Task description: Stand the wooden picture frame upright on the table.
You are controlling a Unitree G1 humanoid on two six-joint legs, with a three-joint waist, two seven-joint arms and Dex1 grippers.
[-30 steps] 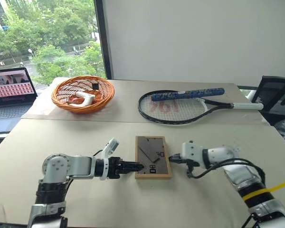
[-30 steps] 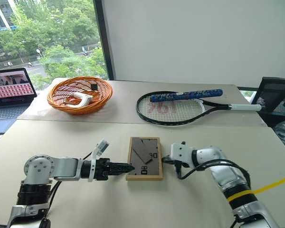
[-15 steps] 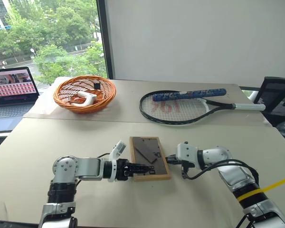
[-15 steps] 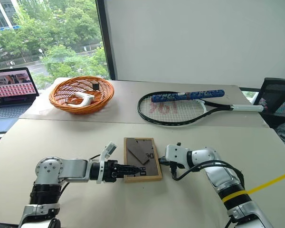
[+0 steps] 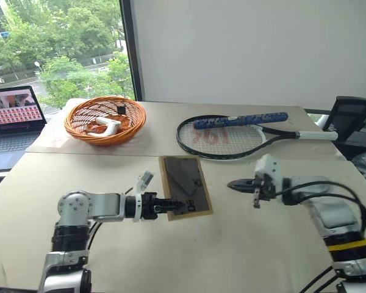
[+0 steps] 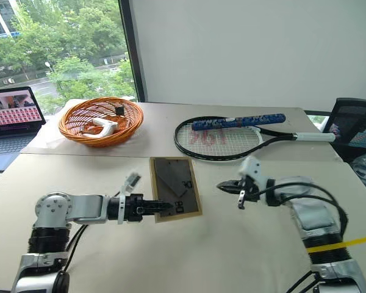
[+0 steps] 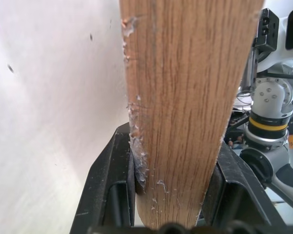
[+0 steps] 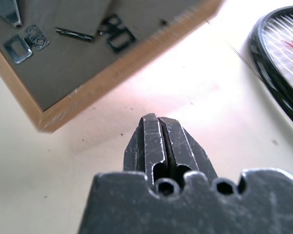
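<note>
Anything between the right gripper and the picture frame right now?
Nothing: only bare table separates the shut right gripper from the wooden picture frame, which the left gripper clamps; both eye views show it.

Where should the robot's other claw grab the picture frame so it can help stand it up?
Probably the bare wooden edge of the wooden picture frame facing the right claw, coming in from that side. The left claw already pinches the opposite edge, and the frame is tilted up off the table, back panel showing, so that thin rim is free to pinch.

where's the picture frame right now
The wooden picture frame is at the middle of the table, back panel facing up, its near left edge clamped by the left gripper, just in front of the tennis racket.
</note>
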